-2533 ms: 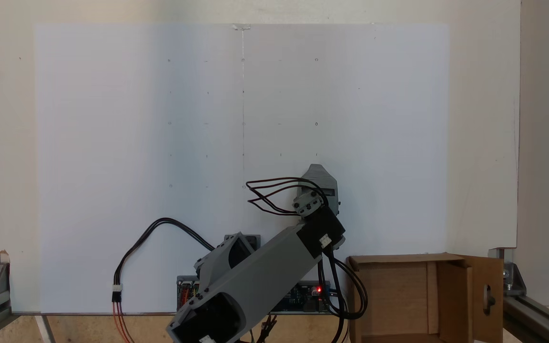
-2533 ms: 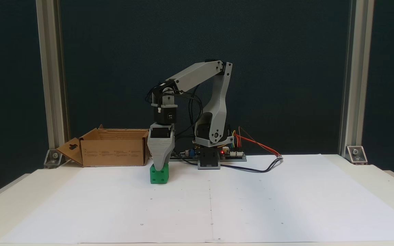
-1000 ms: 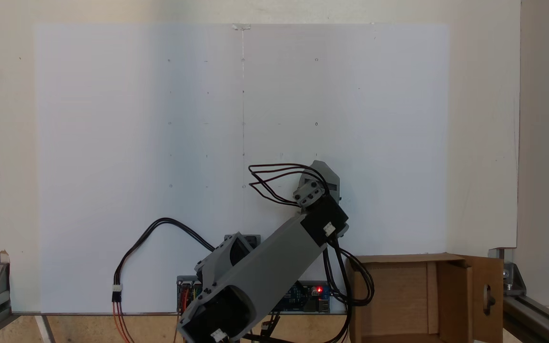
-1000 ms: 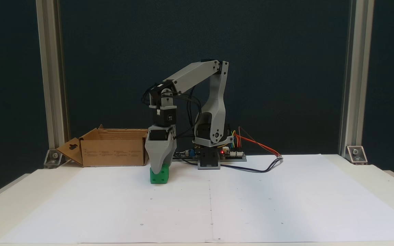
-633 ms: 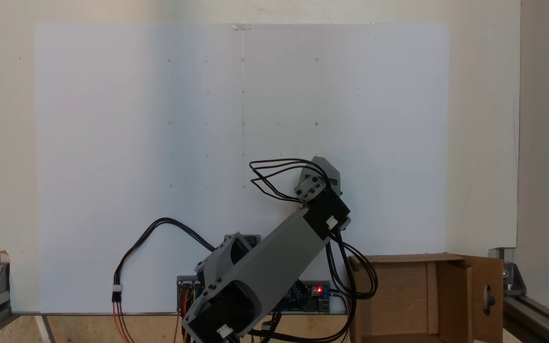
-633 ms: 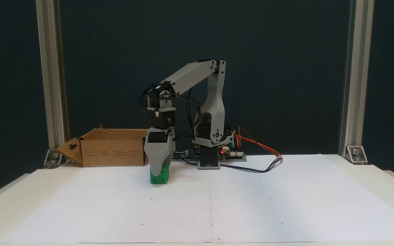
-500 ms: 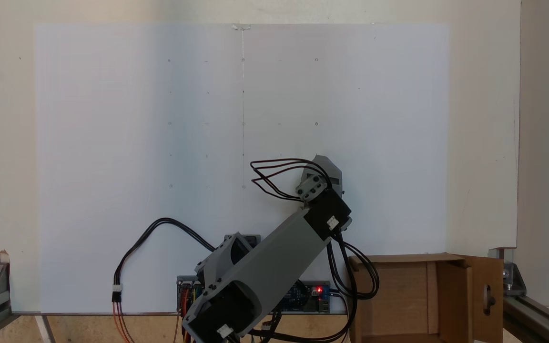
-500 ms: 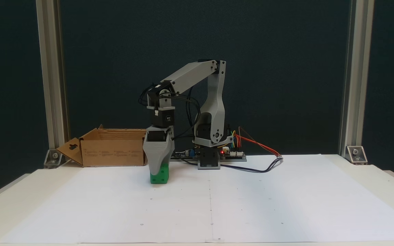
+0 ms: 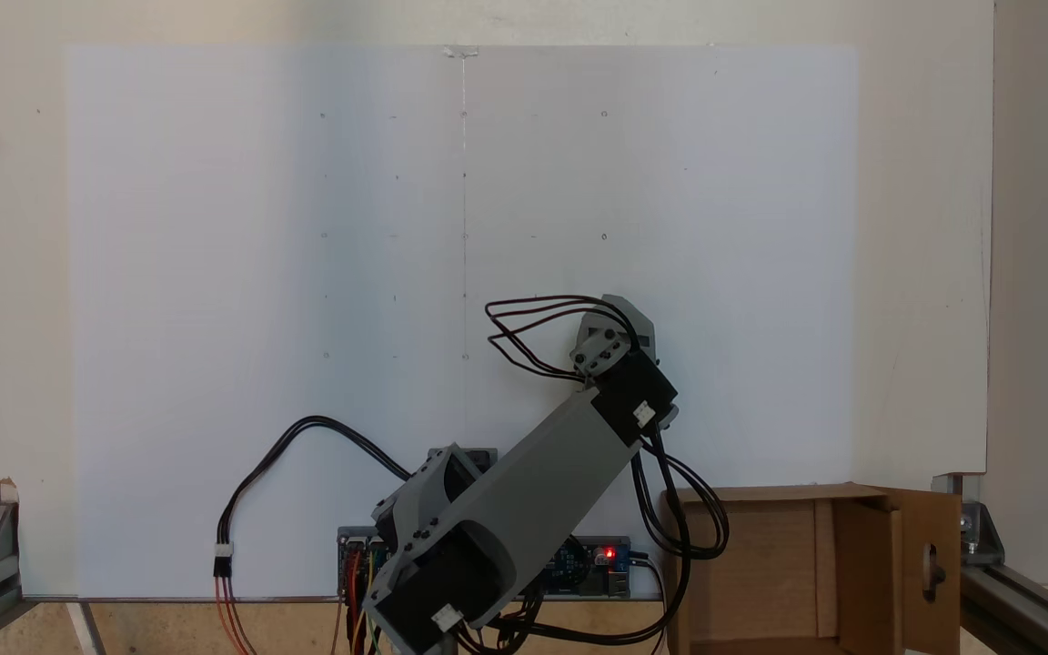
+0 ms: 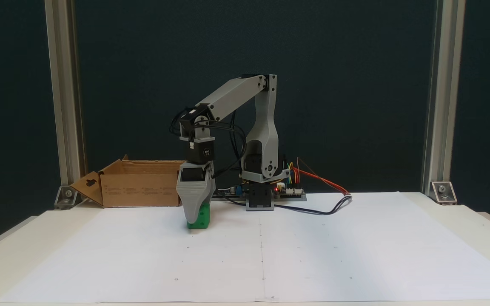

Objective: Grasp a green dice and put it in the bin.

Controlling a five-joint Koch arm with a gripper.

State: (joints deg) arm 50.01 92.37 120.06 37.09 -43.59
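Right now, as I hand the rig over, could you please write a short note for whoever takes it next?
Pincer: lowered over the green dice, its grey jaw in front of the cube; open or shut cannot be told.
Dice: on the white paper, not lifted.
Cardboard box: at the table's back edge, flaps open, apart from the dice.
Done: approach.
Left: confirm grip, lift, carry to the box, drop.

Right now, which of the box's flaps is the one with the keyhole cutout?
It's the outer side flap of the bin, folded outward on the side away from the arm; the other flaps show no cutout. From above it is the flap at right.
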